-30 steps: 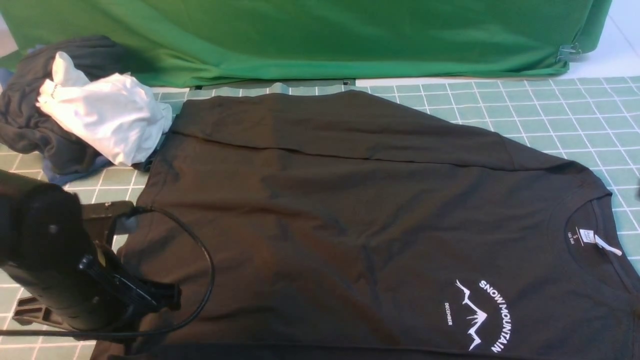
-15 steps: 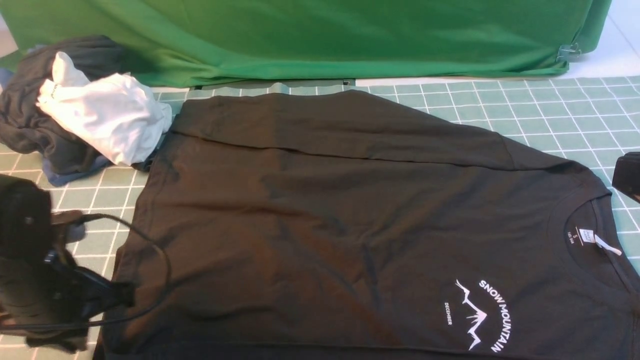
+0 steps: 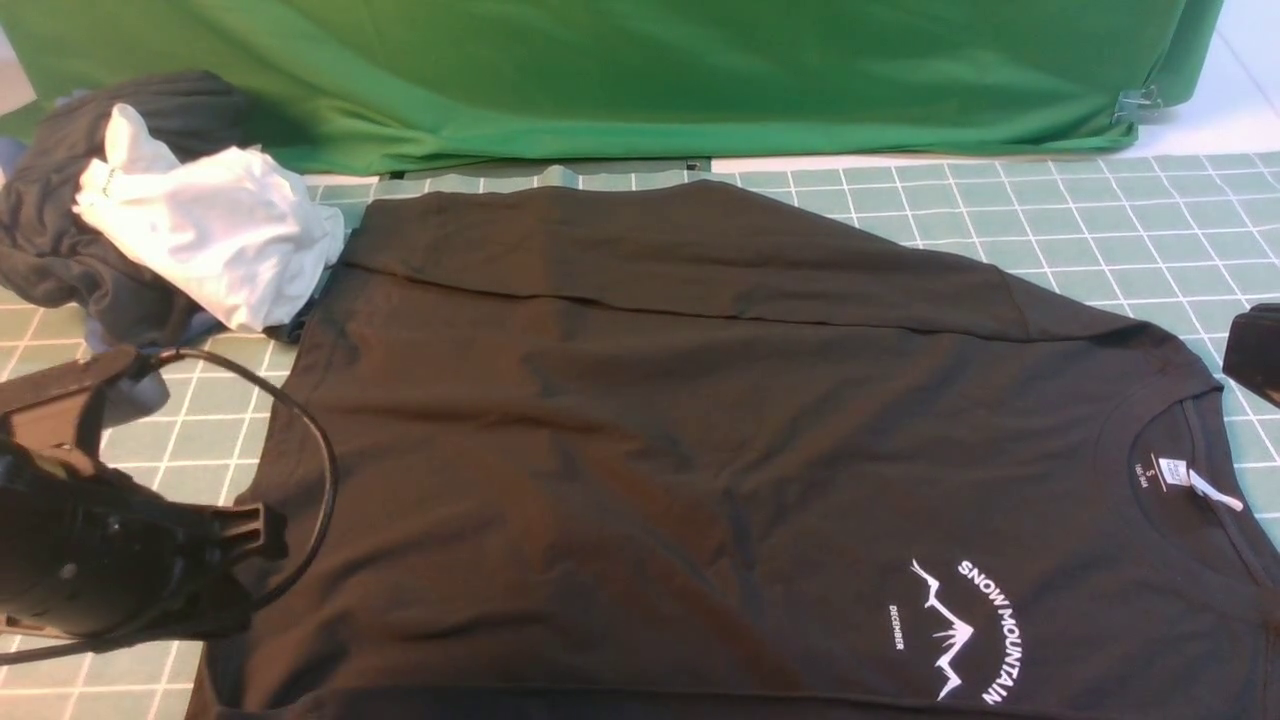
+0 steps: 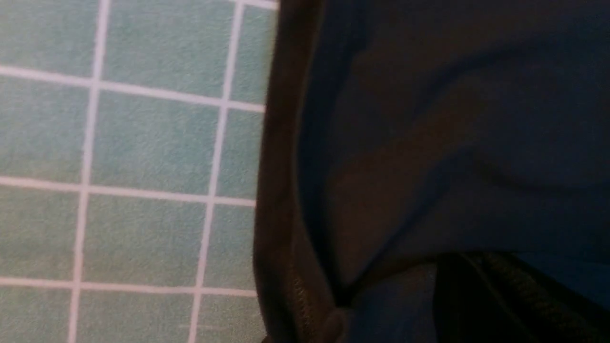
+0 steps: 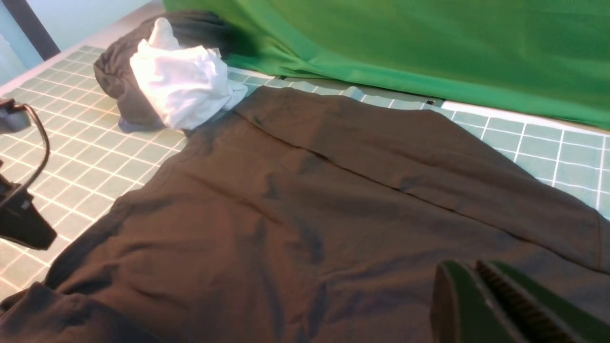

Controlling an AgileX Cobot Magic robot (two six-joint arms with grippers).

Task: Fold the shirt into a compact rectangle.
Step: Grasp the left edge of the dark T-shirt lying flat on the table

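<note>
The black shirt [image 3: 700, 430] lies flat on the grid mat, collar and white neck label [image 3: 1195, 480] to the right, hem to the left. Its far sleeve [image 3: 700, 245] is folded over the body. My left gripper [image 3: 262, 522] is shut and sits low at the hem's near-left corner. In the left wrist view its dark fingertips [image 4: 469, 262] rest over the shirt's hem [image 4: 279, 190]; whether cloth is pinched does not show. My right gripper [image 5: 476, 267] is shut and empty, hovering above the shirt [image 5: 305, 214] near the collar end; only a dark piece of it [image 3: 1255, 350] shows in the front view.
A white garment [image 3: 210, 235] lies on a dark grey and blue clothes bundle [image 3: 70, 260] at the far left, touching the shirt's far corner. A green cloth [image 3: 650, 80] drapes along the back. Bare grid mat [image 3: 1100, 220] shows at the far right.
My left arm drew back leftward off the shirt to the hem, then shifted slightly farther from me. The right gripper came into view at the right edge and has held still since.
</note>
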